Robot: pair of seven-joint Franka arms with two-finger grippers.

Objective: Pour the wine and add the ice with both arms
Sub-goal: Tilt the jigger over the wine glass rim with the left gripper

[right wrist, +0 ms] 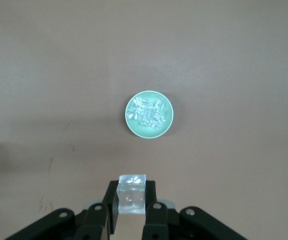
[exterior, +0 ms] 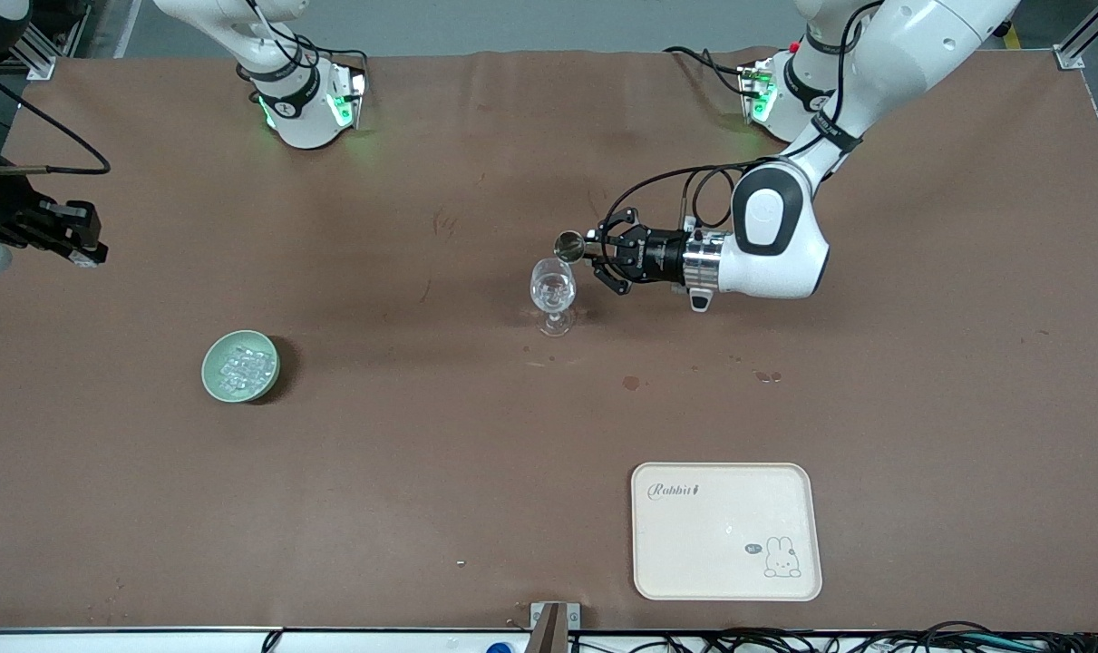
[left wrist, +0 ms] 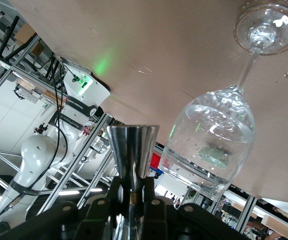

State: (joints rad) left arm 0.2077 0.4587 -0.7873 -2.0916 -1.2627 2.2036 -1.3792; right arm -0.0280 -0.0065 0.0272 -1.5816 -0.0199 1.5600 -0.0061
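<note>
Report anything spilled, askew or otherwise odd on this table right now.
Dark wet-looking spots mark the table cover nearer the front camera than the upright wine glass, toward the cream tray. They may be spills. The left gripper tips a metal jigger over the glass. Nothing else stands out.

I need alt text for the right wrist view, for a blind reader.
The right gripper holds one clear ice cube between its fingers, high over the brown table. Below sits a pale green bowl filled with more ice cubes.

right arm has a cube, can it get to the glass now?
Probably not yet: the left gripper holds a metal jigger tipped over the wine glass, blocking the rim. The right gripper holds its ice cube well away.
</note>
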